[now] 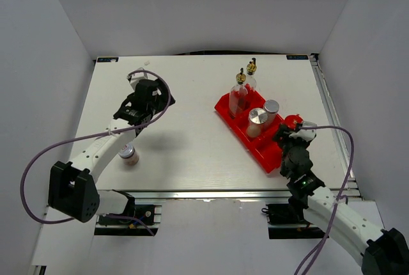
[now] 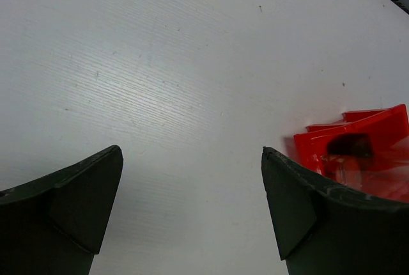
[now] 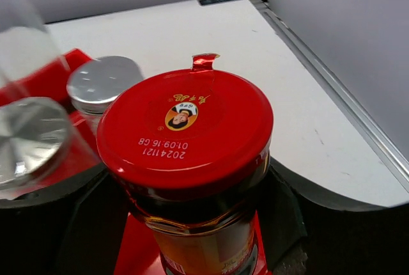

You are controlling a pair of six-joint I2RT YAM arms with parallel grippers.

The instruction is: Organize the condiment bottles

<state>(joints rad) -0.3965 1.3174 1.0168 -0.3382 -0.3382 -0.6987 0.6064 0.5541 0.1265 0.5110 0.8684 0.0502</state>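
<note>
From above, two bottles (image 1: 241, 93) and two shakers (image 1: 258, 120) stood in the bin (image 1: 222, 105). The jar (image 1: 293, 121) hung over its near end, and a lone shaker (image 1: 130, 154) was out on the table (image 1: 192, 77).

Left wrist: the left gripper (image 2: 192, 208) gaped wide over bare table, with nothing between its fingers.

Right wrist: the right gripper (image 3: 195, 236) seemed clamped on the jar above the bin.

Table (image 1: 192, 144) centre, between arms: bare, wide lane from near to far edge.
Left gripper (image 2: 192, 157) jaws spread wide, only bare tabletop between them.
Lone shaker (image 1: 130, 155) just beside left forearm, near edge.
Red bin (image 1: 223, 107) lies diagonally, right of centre.
Bin far end: two glass bottles (image 1: 240, 94), close together.
Bin middle: two silver-lidded shakers (image 1: 257, 122), side by side.
Bin near end: red-lidded jar (image 3: 185, 128) fills right gripper (image 1: 291, 128) jaws; neighbouring shaker lid close on its left.
Strip between bin and right rail: narrow, bare.
</note>
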